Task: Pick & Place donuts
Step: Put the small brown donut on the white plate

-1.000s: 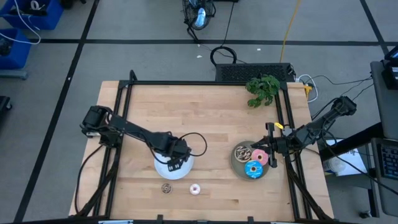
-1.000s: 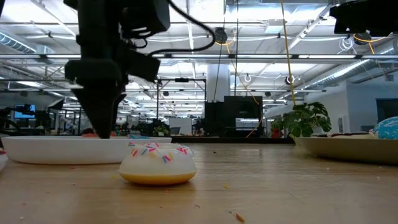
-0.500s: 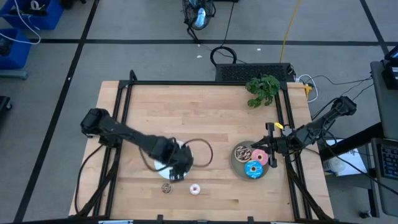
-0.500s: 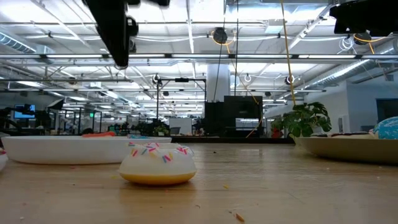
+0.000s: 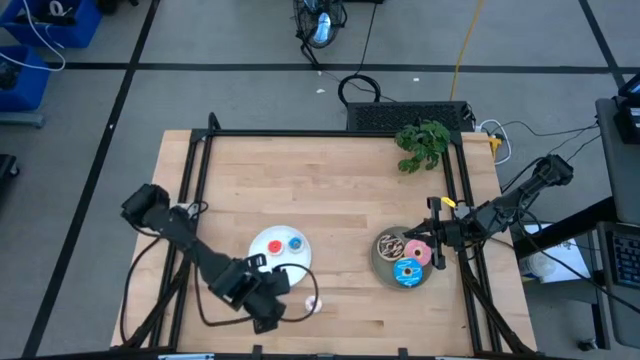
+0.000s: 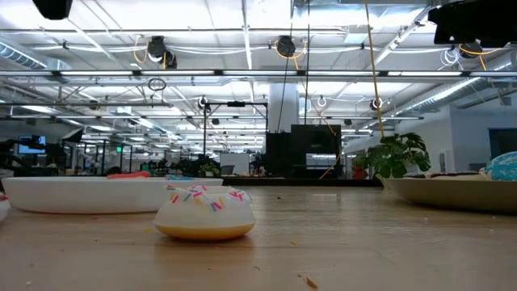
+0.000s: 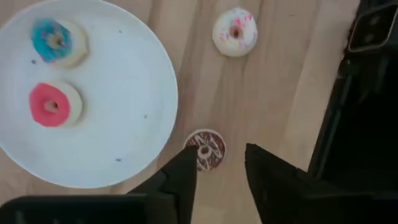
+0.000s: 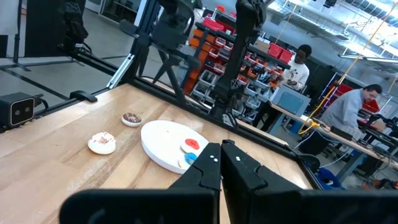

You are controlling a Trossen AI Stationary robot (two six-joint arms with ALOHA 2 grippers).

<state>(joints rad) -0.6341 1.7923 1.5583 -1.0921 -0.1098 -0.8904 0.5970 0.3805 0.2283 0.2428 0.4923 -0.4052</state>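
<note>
My left gripper [image 7: 221,158] hangs open near the table's near edge [image 5: 270,308], high above the wood. The tiny brown donut [image 7: 205,149] lies flat on the table below its fingertips, untouched. A tiny white-pink donut [image 7: 235,32] lies on the wood to its right [image 6: 204,214]. The white plate [image 5: 262,256] carries a tiny red donut [image 7: 55,104] and a tiny blue one [image 7: 59,40]. The grey plate [image 5: 382,270] holds the chocolate [image 5: 390,245], pink [image 5: 419,252] and blue sprinkled [image 5: 407,272] donuts. My right gripper [image 8: 221,155] is shut and waits beside the grey plate [image 5: 432,233].
A green plant [image 5: 423,142] lies at the far right corner. A black frame rail [image 5: 190,200] runs along the table's left side and another [image 5: 462,200] along the right. People [image 8: 300,65] stand in the room beyond the table. Bare wood spans the middle and far half.
My left gripper has risen from the white plate and swung toward the table's near edge, ending above the brown donut. The red and blue donuts, covered by it before, now show on the plate. My right arm has kept still.
</note>
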